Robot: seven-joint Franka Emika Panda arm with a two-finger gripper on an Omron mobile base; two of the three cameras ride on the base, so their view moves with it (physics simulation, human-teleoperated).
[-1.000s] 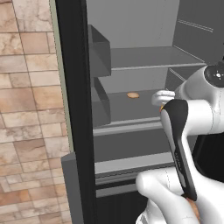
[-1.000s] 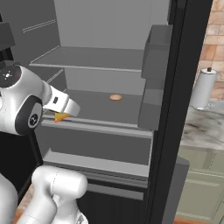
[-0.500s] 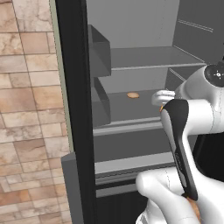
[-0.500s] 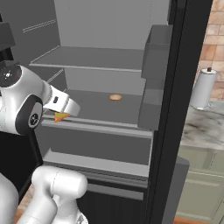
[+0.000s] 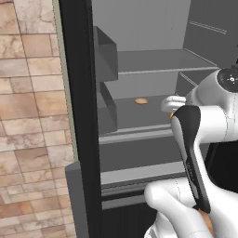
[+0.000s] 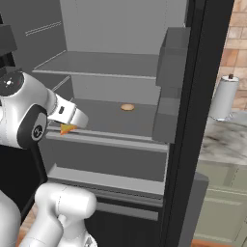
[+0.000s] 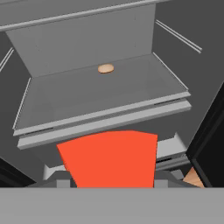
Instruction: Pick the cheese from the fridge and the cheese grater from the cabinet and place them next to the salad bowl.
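The fridge [image 5: 139, 69] stands open in front of me, with grey shelves [image 6: 111, 62] and grey walls [image 7: 100, 96]. My gripper [image 7: 111, 175] is shut on the cheese [image 7: 109, 157], whose red-orange side covers the lower middle of the hand view. From the right base view the cheese [image 6: 67, 128] shows as a small orange wedge under the hand, just before the front edge of the middle shelf. In the left base view a sliver of the cheese [image 5: 172, 114] peeks out beside the gripper [image 5: 170, 106]. The cheese grater and salad bowl are out of view.
A flat tan disc [image 5: 141, 101] lies at the back of the middle shelf [image 6: 127, 107] [image 7: 105, 68]. Grey door bins [image 6: 171, 58] hang on the open door at right. A paper towel roll [image 6: 224, 96] stands on a marble counter [image 6: 222, 140]. A brick wall [image 5: 28, 116] lies left.
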